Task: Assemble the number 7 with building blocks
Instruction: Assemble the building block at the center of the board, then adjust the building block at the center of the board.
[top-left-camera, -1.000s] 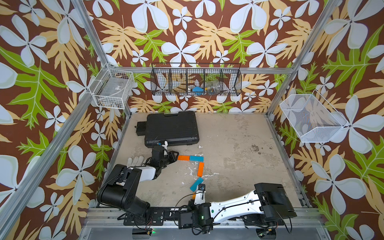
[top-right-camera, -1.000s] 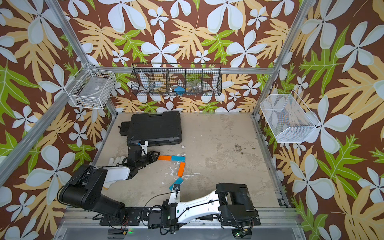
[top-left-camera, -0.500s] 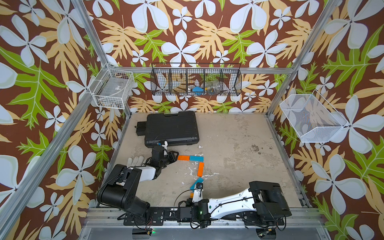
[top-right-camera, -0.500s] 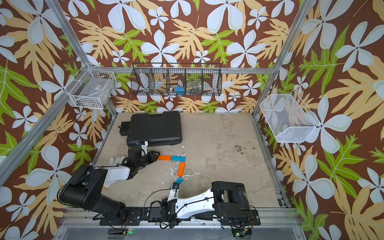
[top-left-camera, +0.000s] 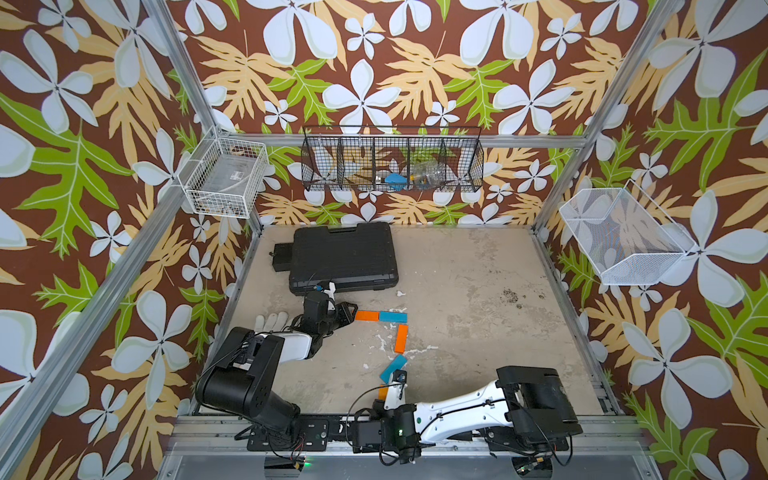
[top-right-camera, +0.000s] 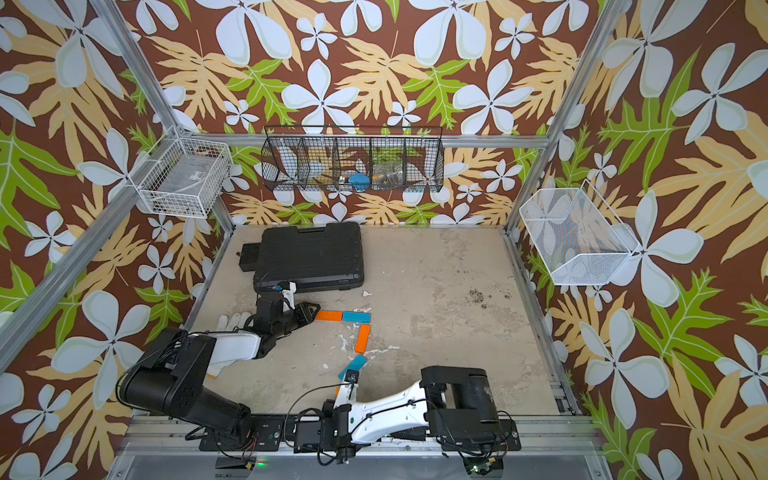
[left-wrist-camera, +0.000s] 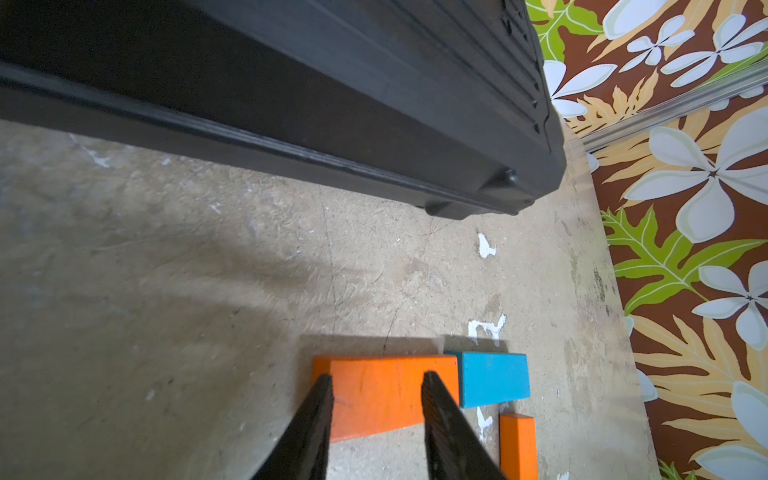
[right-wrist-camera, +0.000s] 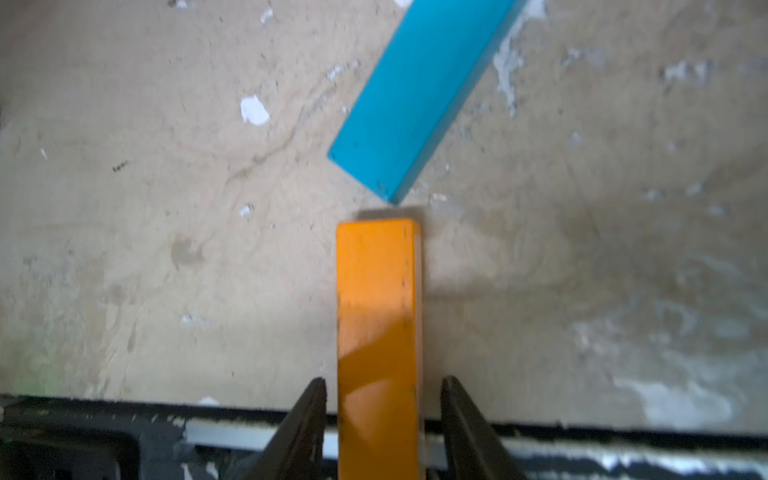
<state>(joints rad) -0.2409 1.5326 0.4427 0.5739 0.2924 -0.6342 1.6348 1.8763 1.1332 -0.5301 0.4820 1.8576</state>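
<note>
Four building blocks lie in an angled line on the table in both top views: an orange bar (top-left-camera: 367, 316), a blue bar (top-left-camera: 392, 316) to its right, an orange bar (top-left-camera: 401, 337) below it, and a slanted blue bar (top-left-camera: 392, 368). A third orange bar (right-wrist-camera: 376, 291) lies just past the slanted blue bar's (right-wrist-camera: 419, 91) near end, at the table's front edge. My right gripper (right-wrist-camera: 383, 380) straddles it, open, with a gap on each side. My left gripper (left-wrist-camera: 376, 376) hovers open at the first orange bar's (left-wrist-camera: 378, 390) left end, holding nothing.
A black case (top-left-camera: 343, 257) lies at the back left, just behind my left gripper (top-left-camera: 349, 309). A white glove (top-left-camera: 272, 321) rests by the left wall. Wire baskets hang on the back (top-left-camera: 392, 160), left (top-left-camera: 224, 178) and right (top-left-camera: 619, 237) walls.
My right gripper's jaws have spread and let go of the orange bar, which now lies on the table. The right arm moved down and slightly left. The left arm has not moved.
</note>
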